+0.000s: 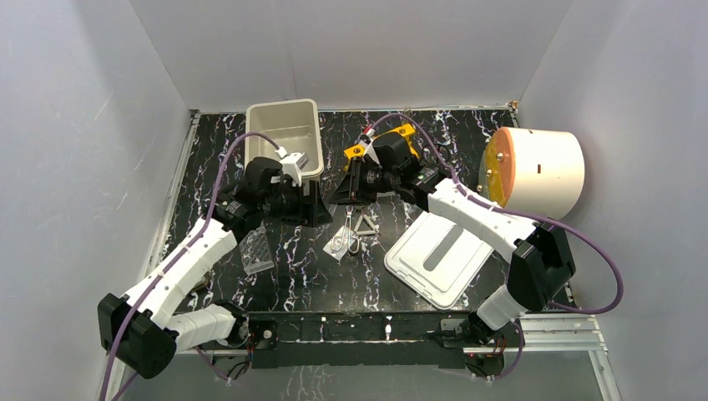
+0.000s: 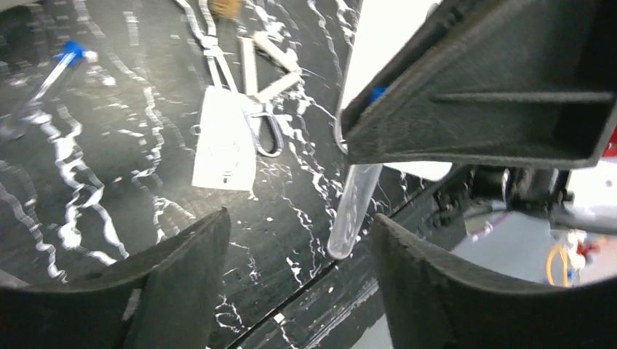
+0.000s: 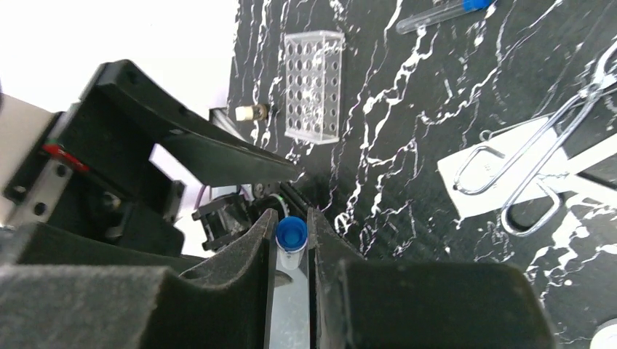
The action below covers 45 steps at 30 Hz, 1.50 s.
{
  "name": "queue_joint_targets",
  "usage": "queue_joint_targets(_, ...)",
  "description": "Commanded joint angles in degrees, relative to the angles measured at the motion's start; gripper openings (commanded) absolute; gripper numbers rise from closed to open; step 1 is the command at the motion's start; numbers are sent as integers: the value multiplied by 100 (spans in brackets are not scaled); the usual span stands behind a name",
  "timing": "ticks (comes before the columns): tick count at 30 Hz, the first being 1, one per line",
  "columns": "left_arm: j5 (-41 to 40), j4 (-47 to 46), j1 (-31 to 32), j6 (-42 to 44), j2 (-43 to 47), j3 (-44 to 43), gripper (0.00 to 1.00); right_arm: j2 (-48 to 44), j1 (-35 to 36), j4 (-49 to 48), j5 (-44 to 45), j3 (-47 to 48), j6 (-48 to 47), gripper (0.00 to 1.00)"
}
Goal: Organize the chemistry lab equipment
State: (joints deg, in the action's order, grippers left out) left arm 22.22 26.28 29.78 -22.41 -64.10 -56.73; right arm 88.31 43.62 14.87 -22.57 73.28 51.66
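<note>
My right gripper (image 3: 292,217) is shut on a blue-capped vial (image 3: 291,238) and holds it above the table, near the middle (image 1: 347,192). In the left wrist view the vial's clear body (image 2: 355,211) hangs below the right gripper's black finger (image 2: 495,94). My left gripper (image 2: 300,219) is open and empty, its jaws on either side of and just below the vial's lower end (image 1: 307,205). A second blue-capped vial (image 3: 444,13) lies on the table. Thin metal tongs (image 1: 343,234) lie on a white card (image 2: 224,149) beside the white triangle (image 1: 365,224).
A beige bin (image 1: 284,134) stands at the back, behind my left gripper. A clear tube rack (image 1: 257,249) lies front left. A white lid (image 1: 438,255) lies front right. A white cylinder with an orange face (image 1: 538,171) is at the right.
</note>
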Motion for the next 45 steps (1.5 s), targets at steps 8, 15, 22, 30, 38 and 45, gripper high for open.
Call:
queue_joint_targets(8,-4584,3136,-16,-1905,277,-2895,75,85,86,-351,1457,676,-1954,17)
queue_joint_targets(15,-5925,3927,-16,-1605,-44,-5518,76,634,995,-775,2624,1091,-2787,18)
queue_joint_targets(22,-6026,3859,-16,-1111,-497,-7214,76,1778,2137,-1608,3672,1925,-3732,18)
queue_joint_targets(30,-6371,3579,-16,-725,-130,-7216,77,3400,2762,-2536,4189,3418,-4808,20)
queue_joint_targets(38,-6436,3461,-14,-522,97,-6815,77,4642,3120,-2602,4100,4589,-5513,20)
queue_joint_targets(45,-6680,3530,-7,-444,108,-6860,77,5263,3144,-2245,4094,5308,-5594,20)
